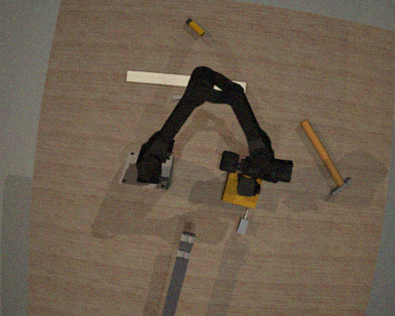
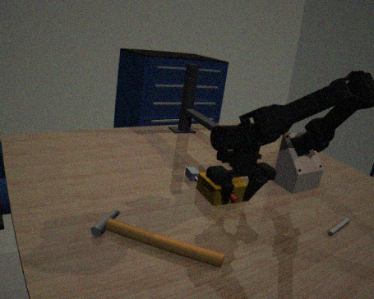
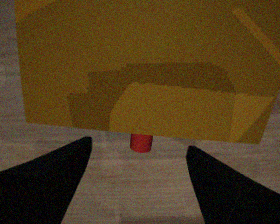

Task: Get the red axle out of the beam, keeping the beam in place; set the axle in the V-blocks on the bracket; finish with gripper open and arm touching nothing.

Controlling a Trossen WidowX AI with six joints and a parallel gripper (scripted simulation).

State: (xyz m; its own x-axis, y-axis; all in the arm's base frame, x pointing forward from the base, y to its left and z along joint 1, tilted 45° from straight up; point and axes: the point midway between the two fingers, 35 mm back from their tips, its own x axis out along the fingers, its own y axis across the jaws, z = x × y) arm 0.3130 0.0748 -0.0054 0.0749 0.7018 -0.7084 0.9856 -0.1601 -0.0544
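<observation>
So we've got the tool point(image 1: 244, 167) point(image 2: 246, 190) point(image 3: 140, 147) right over the yellow beam point(image 1: 236, 193) point(image 2: 217, 192) point(image 3: 67, 60), fingers partway in from wide open, nothing gripped. The red axle point(image 2: 233, 198) point(image 3: 141, 143) is in the beam with a short round stub poking out of the side facing the hammer-handle end, between the fingers but with a gap either side.

Handling-wise, we'd guess the axle is stiff, pretty light and not fragile, but smooth and round, so it could slip or roll in the pads. We'd pinch that stub squarely across its width, as far along it as the fingers allow without rubbing the beam. Then pull straight along its axis, because any tilt could bind it and drag the beam over the desk point(image 1: 95, 278) point(image 2: 62, 164) point(image 3: 107, 175).

There's a grey-blue block with a thin pin point(image 1: 243, 225) point(image 2: 191, 173) on the beam's other side, nearer the bottom edge in the top view. The hammer point(image 1: 323, 154) point(image 2: 164, 243) sits toward the right edge there, well apart.
</observation>
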